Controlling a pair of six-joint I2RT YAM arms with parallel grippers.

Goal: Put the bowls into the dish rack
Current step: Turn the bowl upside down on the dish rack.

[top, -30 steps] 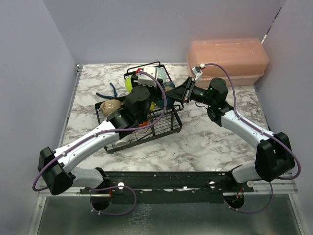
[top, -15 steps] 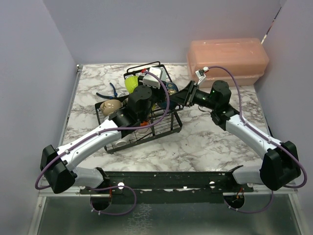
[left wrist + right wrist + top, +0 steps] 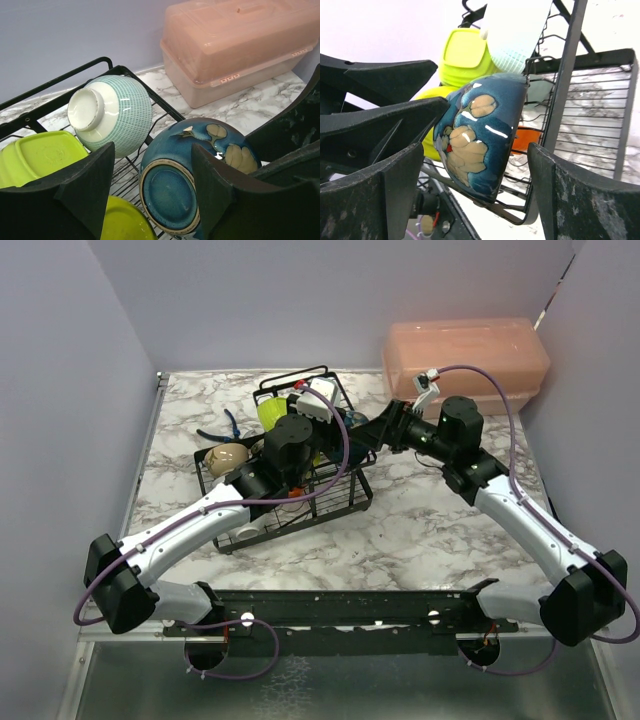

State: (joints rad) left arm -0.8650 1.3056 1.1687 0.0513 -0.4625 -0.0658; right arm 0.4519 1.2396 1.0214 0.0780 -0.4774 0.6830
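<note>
Blue bowl's racked, both pincers off it

Both empty: left pincer [image 3: 152, 155] half open, right pincer [image 3: 477, 150] spread wide, aimed at the blue-patterned bowl [image 3: 475, 135] standing on edge at the right end of the dish rack [image 3: 565, 75]. Looks glazed: stiff, slick, chippy, so I'd pinch the rim. Deeper in the rack sit the teal-checked bowl [image 3: 112, 117] and yellow-green bowl [image 3: 45, 160], pink box [image 3: 235, 45] behind it.

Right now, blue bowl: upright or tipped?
Tipped. The blue bowl stands on edge in the rack, its base facing sideways rather than down.
</note>
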